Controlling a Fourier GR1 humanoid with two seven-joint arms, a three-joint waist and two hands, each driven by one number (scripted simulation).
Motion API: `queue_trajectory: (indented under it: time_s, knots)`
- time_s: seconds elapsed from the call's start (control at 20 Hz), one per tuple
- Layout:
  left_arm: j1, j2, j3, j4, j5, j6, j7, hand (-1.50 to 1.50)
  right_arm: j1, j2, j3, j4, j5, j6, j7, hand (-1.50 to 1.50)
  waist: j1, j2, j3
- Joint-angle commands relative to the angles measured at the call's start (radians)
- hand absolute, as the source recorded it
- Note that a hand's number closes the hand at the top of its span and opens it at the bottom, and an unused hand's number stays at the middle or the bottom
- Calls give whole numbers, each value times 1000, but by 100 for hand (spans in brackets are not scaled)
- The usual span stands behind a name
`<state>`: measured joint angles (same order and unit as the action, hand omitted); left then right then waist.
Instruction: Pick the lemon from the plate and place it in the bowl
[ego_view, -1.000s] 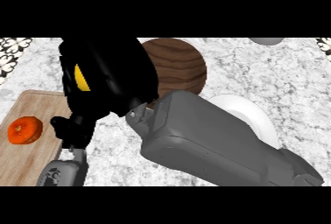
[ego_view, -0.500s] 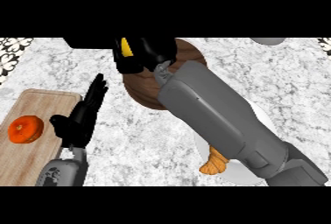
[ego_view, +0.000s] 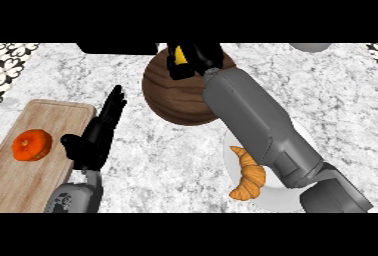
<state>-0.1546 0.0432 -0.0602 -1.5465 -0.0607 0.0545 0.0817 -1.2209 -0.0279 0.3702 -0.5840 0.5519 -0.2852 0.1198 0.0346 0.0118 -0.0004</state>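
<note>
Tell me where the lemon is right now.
In the head view the lemon is near the top centre, held in the right hand above the far edge of the brown bowl, away from the white plate with the croissant.

The counter (ego_view: 162, 165) is white marble with grey veining. A dark brown wood-grained bowl (ego_view: 173, 95) sits upper centre — the yellow lemon (ego_view: 179, 55) shows between black fingers (ego_view: 193, 64). Lower right, a golden croissant (ego_view: 249, 176) lies on a white plate (ego_view: 277, 196); left, an orange fruit (ego_view: 32, 145) rests on a pale wooden board (ego_view: 37, 175).
</note>
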Motion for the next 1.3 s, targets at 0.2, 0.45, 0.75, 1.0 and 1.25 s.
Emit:
queue_trajectory:
  time_s: [0.2, 0.45, 0.75, 1.0, 1.25]
  knots:
    - [-34, -1, 11, 26, 10, -8, 8, 0, -16, 9, -129, 192, -126, 194, -171, -150, 4, 4, 0]
    - [-48, -4, 15, 57, -7, 5, -14, 0, -14, 16, -207, 257, -172, 176, -351, -150, 10, 8, 1]
    - [7, -11, 0, 12, -8, 3, -12, 0, 3, -13, -337, 194, -274, 108, -480, -150, -3, -1, 1]
    - [-8, 17, 39, 46, 4, -8, -27, 0, -24, -30, -405, 146, -347, 193, -397, -150, -27, -11, 0]
    - [-45, 8, 28, -37, 12, 1, 95, 0, -17, -116, -466, 175, -406, 325, -383, -150, -25, -10, 1]
